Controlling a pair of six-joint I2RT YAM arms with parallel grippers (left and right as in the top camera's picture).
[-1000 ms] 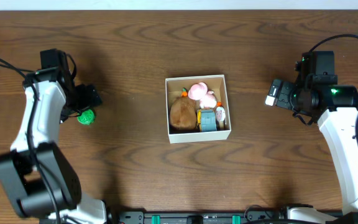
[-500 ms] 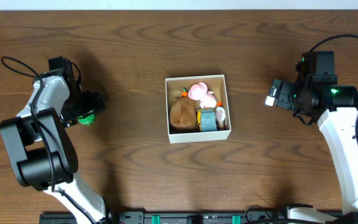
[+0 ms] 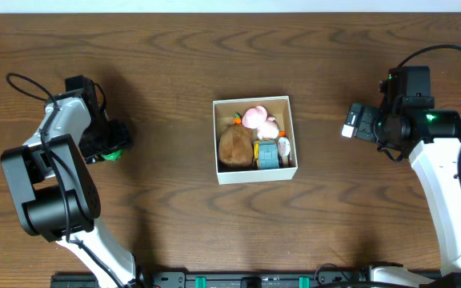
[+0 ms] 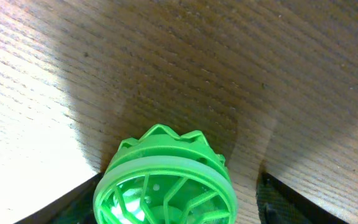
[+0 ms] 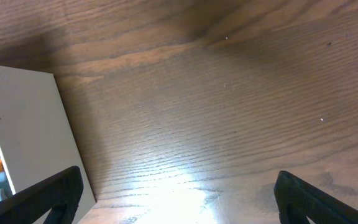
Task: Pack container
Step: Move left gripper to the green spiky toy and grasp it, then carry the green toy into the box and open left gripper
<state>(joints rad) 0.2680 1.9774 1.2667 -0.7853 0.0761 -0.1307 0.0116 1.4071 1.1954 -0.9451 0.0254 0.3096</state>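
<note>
Resting at the centre of the wooden table (image 3: 174,64) in the overhead view: the container (image 3: 254,177), square, shallow, white-walled, tan inside. Holds a brown plush (image 3: 234,146) filling its 9 o'clock half, a pink plush (image 3: 256,118) at 12 o'clock, a small orange bit (image 3: 236,119) at 11 o'clock just beside the pink one, a teal block (image 3: 267,154) at 5 o'clock touching the brown plush, and a small white piece (image 3: 283,147) against the 3 o'clock wall. Shows again as a white wall at 9 o'clock in the right wrist view. Well out at 9 o'clock from the container: left gripper (image 3: 110,144), down over a green lattice ball (image 3: 114,154) on the wood. Straddles that ball in the left wrist view, jaws spread to either side, bare wood showing between ball and the 3 o'clock finger. Well out at 3 o'clock: right gripper (image 3: 347,122), jaws spread wide, holding nothing, only wood between its fingers (image 5: 48,193).
</note>
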